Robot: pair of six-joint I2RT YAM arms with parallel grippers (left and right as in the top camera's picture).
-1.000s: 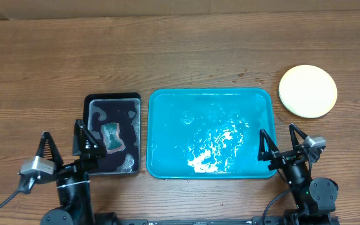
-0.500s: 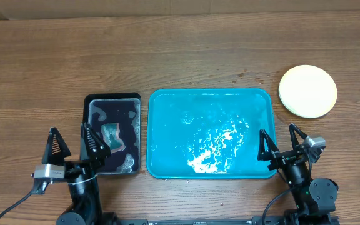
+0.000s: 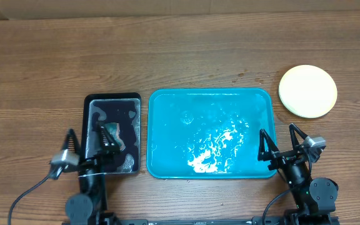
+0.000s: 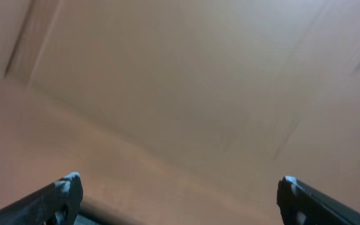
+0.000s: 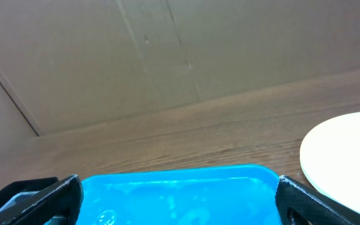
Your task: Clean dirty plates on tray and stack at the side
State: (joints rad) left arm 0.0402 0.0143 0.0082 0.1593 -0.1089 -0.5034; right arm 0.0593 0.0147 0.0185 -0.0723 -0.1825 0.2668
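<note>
The turquoise tray lies at the table's middle, wet and with no plates on it; it also shows in the right wrist view. A stack of plates with a pale yellow top stands on the table right of the tray; its edge shows in the right wrist view. My right gripper is open and empty at the tray's near right corner. My left gripper is open and empty over the near left part of the black tray. The left wrist view is blurred.
The black tray left of the turquoise one holds a teal sponge and grey suds. Bare wooden table lies behind both trays. A cardboard wall stands at the far edge.
My left gripper has moved right, from beside the black tray to over its near left edge. The right arm, tray and plates have not moved.
</note>
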